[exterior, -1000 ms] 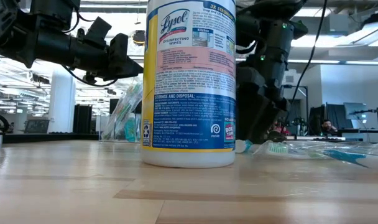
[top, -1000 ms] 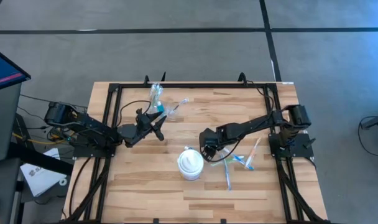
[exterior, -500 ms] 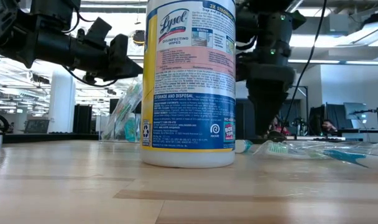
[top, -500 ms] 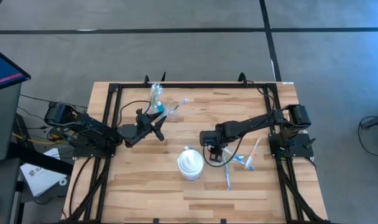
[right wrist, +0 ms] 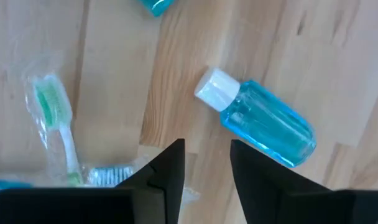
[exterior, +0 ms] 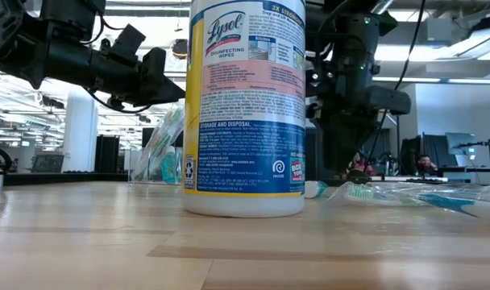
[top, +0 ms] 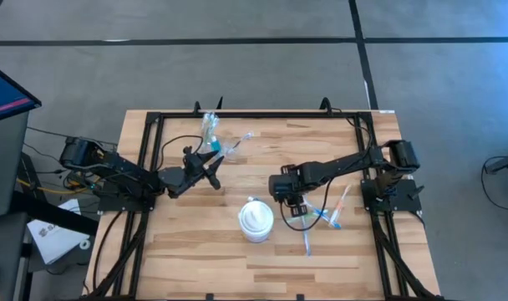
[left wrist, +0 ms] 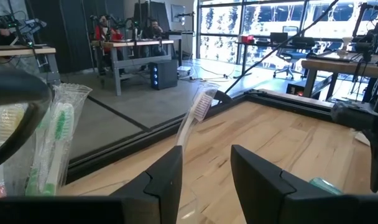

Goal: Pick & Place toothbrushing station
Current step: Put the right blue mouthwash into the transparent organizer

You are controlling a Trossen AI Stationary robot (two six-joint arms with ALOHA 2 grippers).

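Nearest the low camera, the Lysol wipes canister (exterior: 246,105) stands upright on the table (top: 195,242), blocking much of the scene. Just behind it, the right gripper (top: 288,197) has swung round over the last second from beside the canister to point straight down over the loose items, jaws narrowing but holding nothing: likely lining up a pick. Under it lies a small blue bottle (right wrist: 263,121) with a white cap, flat on its side. In the high view its long axis is too small to read; in the wrist view the cap end points away from the fingers, toward the wrapped green toothbrush (right wrist: 57,121). More wrapped brushes (top: 321,219) lie scattered just beyond toward the right edge, long axes fanned out. Farther back, the left gripper (top: 210,170) hasn't moved, jaws partly open, empty, hovering near the clear cups (top: 209,130) of brushes. One wrapped brush (left wrist: 197,112) leans out from there, head up.
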